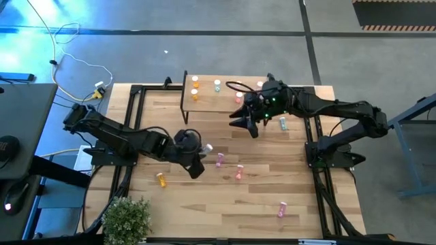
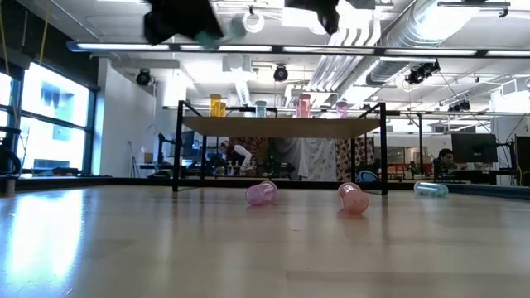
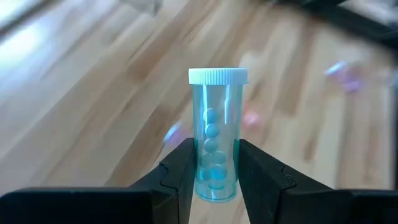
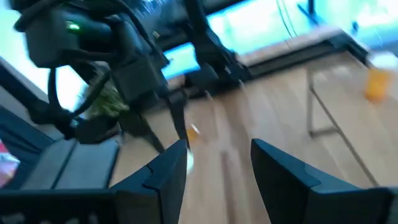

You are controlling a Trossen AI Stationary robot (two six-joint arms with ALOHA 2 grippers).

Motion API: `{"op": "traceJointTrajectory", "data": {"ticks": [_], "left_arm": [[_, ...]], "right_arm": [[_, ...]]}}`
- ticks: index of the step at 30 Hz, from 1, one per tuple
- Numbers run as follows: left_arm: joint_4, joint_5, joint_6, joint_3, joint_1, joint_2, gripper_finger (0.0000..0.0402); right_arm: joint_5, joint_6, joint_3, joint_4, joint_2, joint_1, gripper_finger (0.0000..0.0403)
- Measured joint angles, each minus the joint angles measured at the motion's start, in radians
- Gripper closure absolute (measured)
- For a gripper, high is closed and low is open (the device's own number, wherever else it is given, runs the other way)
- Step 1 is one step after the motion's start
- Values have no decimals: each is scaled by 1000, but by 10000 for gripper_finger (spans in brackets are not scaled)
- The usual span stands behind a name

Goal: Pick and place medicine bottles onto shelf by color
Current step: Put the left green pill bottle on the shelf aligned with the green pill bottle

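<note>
Pale-green bottle (image 3: 216,140) clamped between left fingers (image 3: 180,171).

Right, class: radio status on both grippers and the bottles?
Left gripper clamps pale green bottle aloft. Right gripper open, empty, near shelf. Bottles remain on table.

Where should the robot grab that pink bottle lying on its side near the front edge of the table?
Probably across the middle of its round body. The small pink plastic bottle lies flat on the wooden table, well apart from the other bottles, so a gripper could come straight down from above. Its fingers should straddle the bottle's long axis, one on each curved side, since a grip along the length could let it roll or slip out.
</note>
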Motion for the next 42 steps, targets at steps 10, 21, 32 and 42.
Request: {"op": "traceJointTrajectory", "data": {"ticks": [10, 21, 32, 42], "left_arm": [[244, 9, 247, 0, 1, -20, 305], [518, -8, 398, 0, 26, -19, 305], [696, 16, 420, 0, 80, -19, 305], [742, 12, 420, 0, 132, -19, 305]], "right_arm": [[10, 86, 0, 273, 0, 83, 231], [-53, 129, 0, 561, 0, 100, 210], [-181, 165, 21, 610, 0, 6, 182], [-242, -165, 170, 111, 0, -24, 176]]}}
